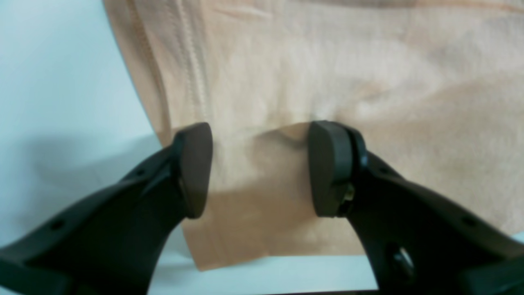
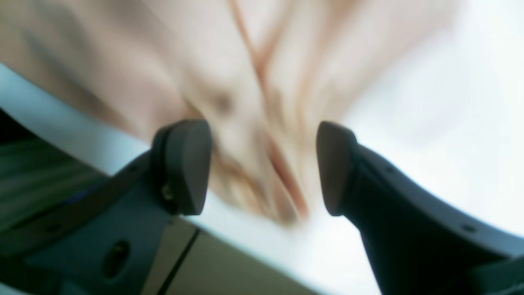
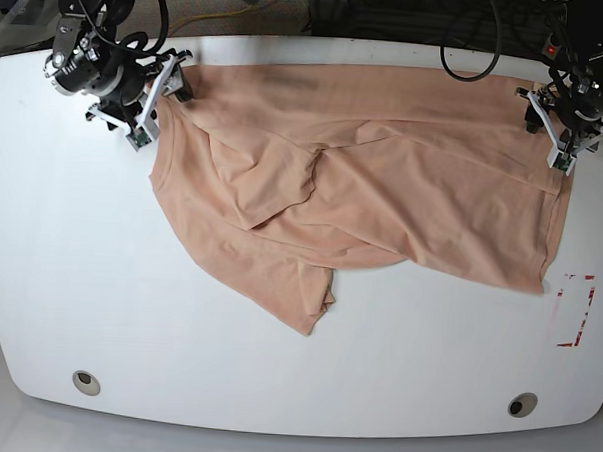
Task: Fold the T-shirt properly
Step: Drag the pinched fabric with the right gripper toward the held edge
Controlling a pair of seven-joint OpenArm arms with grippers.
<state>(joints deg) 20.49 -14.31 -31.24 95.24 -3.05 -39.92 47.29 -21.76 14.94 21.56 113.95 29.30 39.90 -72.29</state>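
Observation:
The peach T-shirt (image 3: 353, 188) lies spread and rumpled across the far half of the white table (image 3: 275, 385), with one part folded over toward the front. My left gripper (image 3: 546, 122) stands at the shirt's far right edge. In the left wrist view its jaws (image 1: 260, 168) are open over the T-shirt (image 1: 327, 73), with flat cloth and a small wrinkle between the pads. At the shirt's far left corner, my right gripper (image 3: 172, 85) is open too. The right wrist view is blurred and shows the gripper (image 2: 264, 168) open with bunched T-shirt cloth (image 2: 245, 82) beyond the pads.
Two round holes (image 3: 86, 382) (image 3: 521, 405) sit near the table's front edge. A red outlined mark (image 3: 575, 310) lies at the right side. Cables run along the back behind the table. The right wrist view shows the table's edge close under that gripper.

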